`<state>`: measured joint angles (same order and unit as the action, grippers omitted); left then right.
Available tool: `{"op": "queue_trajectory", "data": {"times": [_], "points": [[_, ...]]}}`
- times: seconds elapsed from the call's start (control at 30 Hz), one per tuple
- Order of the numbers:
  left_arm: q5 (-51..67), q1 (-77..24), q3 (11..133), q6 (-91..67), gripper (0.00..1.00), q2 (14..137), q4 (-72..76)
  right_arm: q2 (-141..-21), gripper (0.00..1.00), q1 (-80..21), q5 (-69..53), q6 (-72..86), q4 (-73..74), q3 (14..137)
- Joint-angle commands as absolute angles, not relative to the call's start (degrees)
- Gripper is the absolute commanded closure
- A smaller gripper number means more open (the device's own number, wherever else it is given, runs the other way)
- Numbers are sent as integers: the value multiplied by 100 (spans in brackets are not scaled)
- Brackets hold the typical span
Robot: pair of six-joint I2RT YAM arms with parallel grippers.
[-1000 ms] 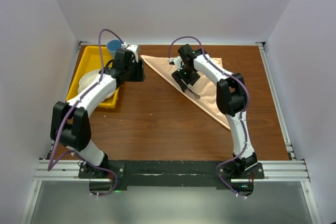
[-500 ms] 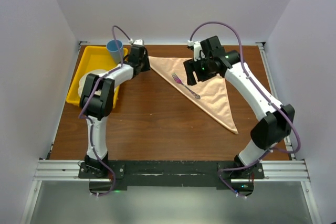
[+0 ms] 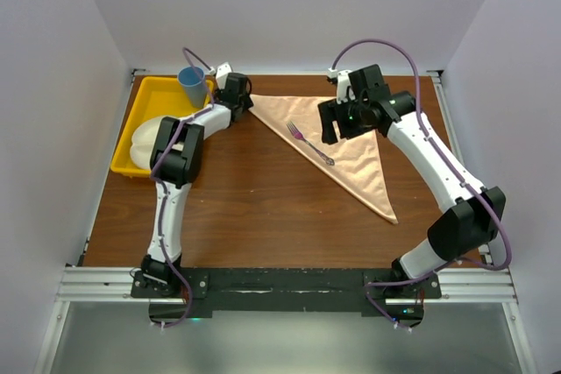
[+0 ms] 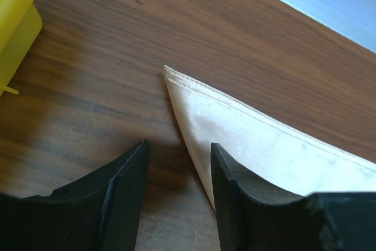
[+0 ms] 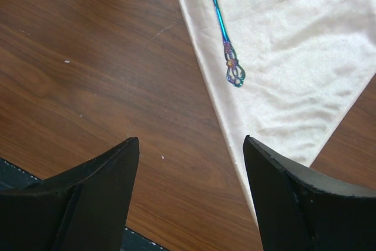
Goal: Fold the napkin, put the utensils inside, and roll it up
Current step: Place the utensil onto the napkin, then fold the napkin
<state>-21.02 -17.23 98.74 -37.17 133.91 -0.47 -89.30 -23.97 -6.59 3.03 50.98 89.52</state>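
The peach-orange napkin (image 3: 355,151) lies folded into a triangle on the brown table, its long edge running from far left to near right. A slim metal fork (image 3: 311,144) rests on it beside that edge. In the right wrist view the fork (image 5: 222,33) shines purple-blue on the napkin (image 5: 294,57). My right gripper (image 3: 333,129) hovers above the cloth just right of the fork, and this gripper (image 5: 191,145) is wide open and empty. My left gripper (image 3: 241,95) is at the napkin's far-left corner (image 4: 170,74). This gripper (image 4: 179,157) is open, with one finger (image 4: 235,192) over the cloth edge.
A yellow tray (image 3: 145,98) holding a white plate (image 3: 149,142) stands at the far left, with a blue cup (image 3: 191,83) at its back corner. The tray's edge (image 4: 17,16) sits close to the left gripper. The back wall rail runs just behind the napkin.
The right gripper rose, moved back and to the right, and opened wider. The left arm stretched toward the napkin's far-left corner.
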Motion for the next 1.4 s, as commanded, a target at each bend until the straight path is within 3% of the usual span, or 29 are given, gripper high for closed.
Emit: {"op": "queue_trajectory", "data": {"times": [0.0,0.17,0.2,0.23,0.33,0.5,0.83,1.37], "points": [[-2382,-1600,10318,-4104,50,13684,272,-8569,24,-2224,-598,334,4922,8921],[-2522,-1573,10275,-3929,64,13729,675,-8534,25,-2197,-659,351,4922,8877],[-2505,-1573,10248,-3763,69,13720,772,-8543,25,-2206,-677,360,4922,8877],[-2496,-1573,10205,-3640,81,13702,887,-8552,26,-2206,-694,378,4913,8877],[-2286,-1608,10169,-3227,94,13606,1221,-8561,27,-2197,-721,395,4948,8895],[-1811,-1819,10108,-2541,98,13140,1503,-8517,26,-2180,-826,518,5001,8790],[-1021,-2715,8667,-2408,98,11928,1942,-8244,26,-2030,-1362,975,4869,8297],[-378,-3779,7989,-2706,97,11584,1723,-7989,24,-1811,-1450,1397,4869,8087]]}}
